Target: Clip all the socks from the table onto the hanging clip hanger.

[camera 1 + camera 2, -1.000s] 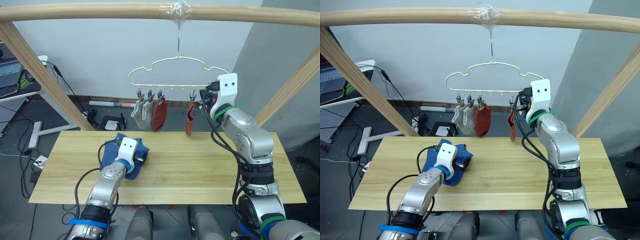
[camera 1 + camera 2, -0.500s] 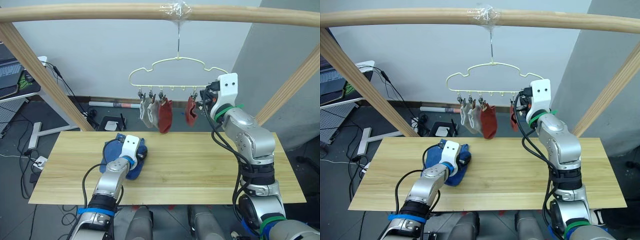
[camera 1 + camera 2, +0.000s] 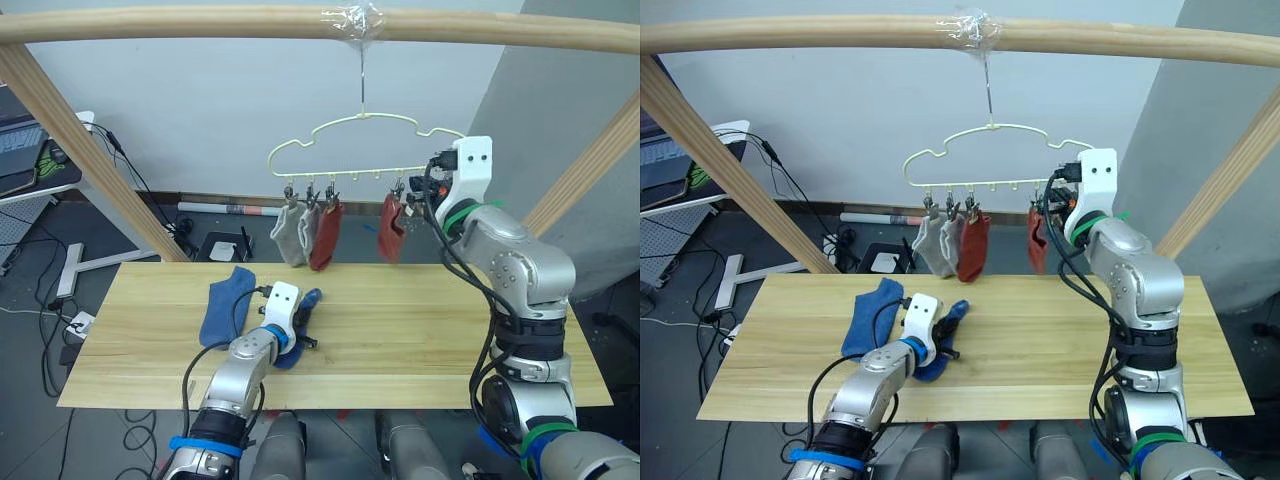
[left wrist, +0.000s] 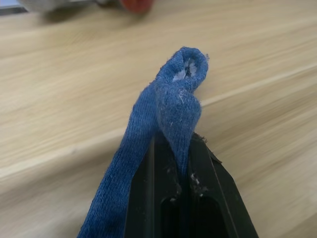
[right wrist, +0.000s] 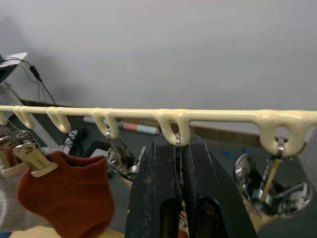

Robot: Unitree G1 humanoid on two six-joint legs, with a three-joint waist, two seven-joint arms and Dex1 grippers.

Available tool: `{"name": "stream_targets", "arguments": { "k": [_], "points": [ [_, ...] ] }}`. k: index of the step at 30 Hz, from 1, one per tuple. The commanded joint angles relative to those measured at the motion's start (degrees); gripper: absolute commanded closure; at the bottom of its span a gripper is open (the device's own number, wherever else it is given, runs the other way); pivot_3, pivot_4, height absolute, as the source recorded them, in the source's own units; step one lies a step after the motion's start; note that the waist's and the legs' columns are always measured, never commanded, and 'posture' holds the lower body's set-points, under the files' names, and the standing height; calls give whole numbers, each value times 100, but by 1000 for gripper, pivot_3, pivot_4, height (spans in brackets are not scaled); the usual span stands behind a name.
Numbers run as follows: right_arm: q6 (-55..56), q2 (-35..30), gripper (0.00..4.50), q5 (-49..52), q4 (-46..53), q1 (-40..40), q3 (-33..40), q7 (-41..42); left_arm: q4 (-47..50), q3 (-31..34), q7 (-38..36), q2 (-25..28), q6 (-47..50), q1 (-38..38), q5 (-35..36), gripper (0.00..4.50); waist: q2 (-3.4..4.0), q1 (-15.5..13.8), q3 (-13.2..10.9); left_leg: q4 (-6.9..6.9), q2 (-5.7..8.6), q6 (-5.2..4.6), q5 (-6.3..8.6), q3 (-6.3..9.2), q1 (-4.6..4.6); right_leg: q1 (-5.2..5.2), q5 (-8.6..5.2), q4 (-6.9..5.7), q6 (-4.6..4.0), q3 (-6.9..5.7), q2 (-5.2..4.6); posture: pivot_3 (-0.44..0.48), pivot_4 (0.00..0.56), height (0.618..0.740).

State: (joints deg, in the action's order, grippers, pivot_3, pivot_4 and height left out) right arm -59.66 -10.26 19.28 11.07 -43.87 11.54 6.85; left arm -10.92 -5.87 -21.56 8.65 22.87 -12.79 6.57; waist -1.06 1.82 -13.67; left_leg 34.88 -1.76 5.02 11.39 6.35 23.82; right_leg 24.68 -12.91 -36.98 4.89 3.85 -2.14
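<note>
Since a second ago the left tool [image 4: 184, 163] has dragged one blue sock [image 4: 168, 114] clear of its mate [image 3: 222, 303] on the counter [image 3: 420, 340], pinching it; the right tool [image 5: 179, 163] is clamped on a clip [image 5: 177, 144] of the clip hanger [image 3: 365, 150]. Lift the sock by its cuff, letting the toe hang free

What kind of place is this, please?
Probably a robot test lab, not a home: a bare wooden pole frame holds the clip hanger over a plank table, with loose cables on the floor.

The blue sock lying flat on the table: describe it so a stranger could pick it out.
On the wide light wooden plank table, look toward its left half. The flat blue ankle sock lies there untouched; the other blue sock beside it is bunched up, pinched in the left gripper.
</note>
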Motion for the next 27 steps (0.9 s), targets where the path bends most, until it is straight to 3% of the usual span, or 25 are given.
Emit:
{"name": "stream_targets", "arguments": {
  "k": [1, 7, 12, 19, 27],
  "points": [
    [-952, 125, 4500, 443, -21, -382, 998, -362, 841, -476, -553, -269, -678, -176, 173, 4464, 0, -14, 0, 0, 0, 0, 0, 0, 0, -1, 3, 0, -6, 0, -1, -15, 221, 740],
    [-2406, 336, 4500, 746, -121, -1160, 2131, -782, 1579, -1039, -871, -660, -1199, -803, 106, 4464, 0, -5, 0, 1, 4, 0, 0, 1, 6, -1, 13, 6, -24, -2, -4, -15, 221, 740],
    [-2847, 465, 4500, 679, -69, -1380, 2490, -913, 1586, -1072, -821, -821, -1256, -972, 90, 4464, 3, 12, 2, -3, 4, -2, 1, 1, 2, -1, 5, 4, -14, -3, -2, -15, 221, 740],
    [-3284, 707, 4500, 682, 110, -1496, 2910, -1107, 510, -1158, -304, -1094, -1987, -1573, -517, 4464, 4, -6, 1, 10, 8, -2, 1, 2, 10, -6, -1, 12, -1, -4, -5, -56, 214, 740],
    [-3284, 831, 4500, 840, 196, -1520, 3011, -1362, 31, -1082, 28, -1157, -2377, -1850, -777, 4464, 4, 12, 1, 2, 8, -2, 1, 6, 10, -3, 3, 8, -2, -7, -4, -71, 215, 740]
  ]
}}
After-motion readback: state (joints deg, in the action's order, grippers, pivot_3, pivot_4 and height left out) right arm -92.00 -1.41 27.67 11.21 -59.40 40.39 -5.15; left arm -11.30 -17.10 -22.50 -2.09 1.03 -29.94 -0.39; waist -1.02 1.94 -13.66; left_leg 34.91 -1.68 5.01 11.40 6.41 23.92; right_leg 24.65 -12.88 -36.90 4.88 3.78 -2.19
